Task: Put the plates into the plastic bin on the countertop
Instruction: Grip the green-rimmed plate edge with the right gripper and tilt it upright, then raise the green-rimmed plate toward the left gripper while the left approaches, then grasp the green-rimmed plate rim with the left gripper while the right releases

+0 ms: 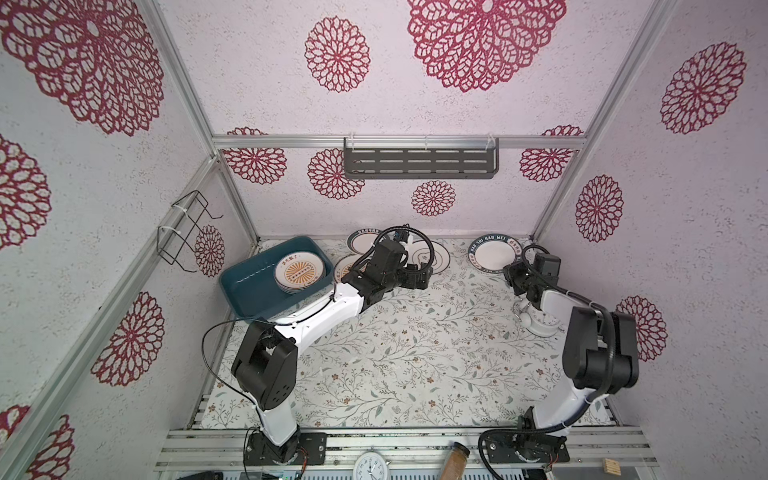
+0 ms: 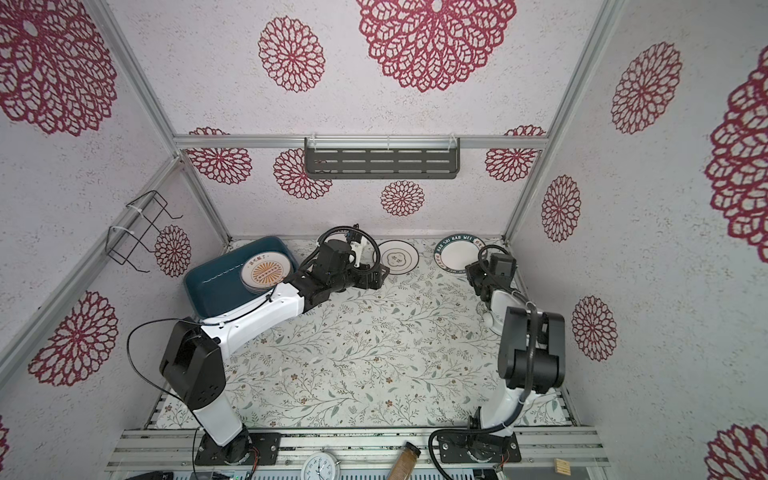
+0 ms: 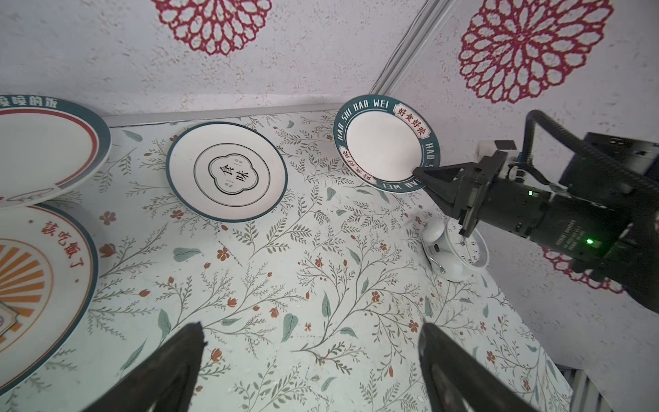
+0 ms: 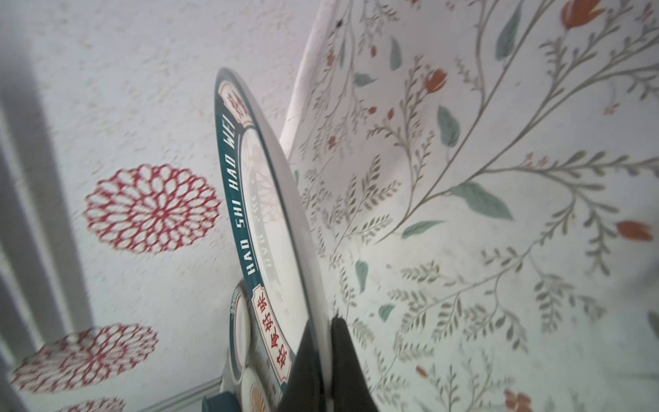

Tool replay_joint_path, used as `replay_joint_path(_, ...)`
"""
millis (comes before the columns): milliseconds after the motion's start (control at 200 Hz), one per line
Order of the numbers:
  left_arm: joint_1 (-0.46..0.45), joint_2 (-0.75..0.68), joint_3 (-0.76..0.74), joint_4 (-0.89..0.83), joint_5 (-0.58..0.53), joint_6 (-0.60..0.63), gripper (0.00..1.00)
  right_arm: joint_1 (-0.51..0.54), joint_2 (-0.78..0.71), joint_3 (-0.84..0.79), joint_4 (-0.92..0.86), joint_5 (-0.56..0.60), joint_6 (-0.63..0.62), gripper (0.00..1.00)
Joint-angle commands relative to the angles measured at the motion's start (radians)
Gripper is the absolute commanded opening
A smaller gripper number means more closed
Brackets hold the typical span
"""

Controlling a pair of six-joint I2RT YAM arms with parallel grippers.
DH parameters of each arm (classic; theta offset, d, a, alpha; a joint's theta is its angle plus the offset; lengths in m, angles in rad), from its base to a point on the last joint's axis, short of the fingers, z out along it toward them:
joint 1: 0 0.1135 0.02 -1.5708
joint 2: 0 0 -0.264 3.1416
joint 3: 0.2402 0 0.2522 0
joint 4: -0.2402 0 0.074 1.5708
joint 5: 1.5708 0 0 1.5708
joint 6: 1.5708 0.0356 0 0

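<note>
Pinches rim of tilted plate (image 3: 381, 142) with right claw (image 3: 420, 173) at far right corner of countertop (image 3: 321, 249); holds left claw (image 3: 312, 331) wide open, empty.

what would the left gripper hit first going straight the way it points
The left gripper would probably meet bare countertop, between the black-ringed plate and the teal-rimmed plate the right gripper holds; depth unclear.

Glossy plates (image 3: 226, 171), smooth plastic bin (image 1: 246, 291), rough walls (image 1: 257, 83).
</note>
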Motion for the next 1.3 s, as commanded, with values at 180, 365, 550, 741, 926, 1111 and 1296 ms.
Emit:
replay_joint_path(180,0.093,0.033,0.044,0.114,0.296,-0.107,0.98,0.037,-0.283,-0.083,-0.091,-0.277,-0.172,0.0)
replay_joint_path(365,0.1,0.075,0.084,0.135,0.369,-0.134,0.98,0.078,-0.413,-0.122,-0.065,-0.337,-0.18,0.0)
replay_joint_path(550,0.101,0.126,0.137,0.121,0.394,-0.155,0.98,0.114,-0.455,-0.114,0.003,-0.418,-0.148,0.0)
replay_joint_path(741,0.102,0.129,0.112,0.218,0.46,-0.195,0.87,0.126,-0.461,-0.101,0.016,-0.46,-0.157,0.0)
replay_joint_path(926,0.106,0.128,0.099,0.249,0.462,-0.222,0.56,0.132,-0.456,-0.092,0.034,-0.477,-0.149,0.0)
replay_joint_path(1111,0.114,0.132,0.094,0.257,0.473,-0.239,0.25,0.139,-0.454,-0.102,0.053,-0.474,-0.143,0.0)
replay_joint_path(1296,0.118,0.124,0.073,0.284,0.467,-0.256,0.03,0.144,-0.427,-0.089,0.087,-0.483,-0.127,0.0)
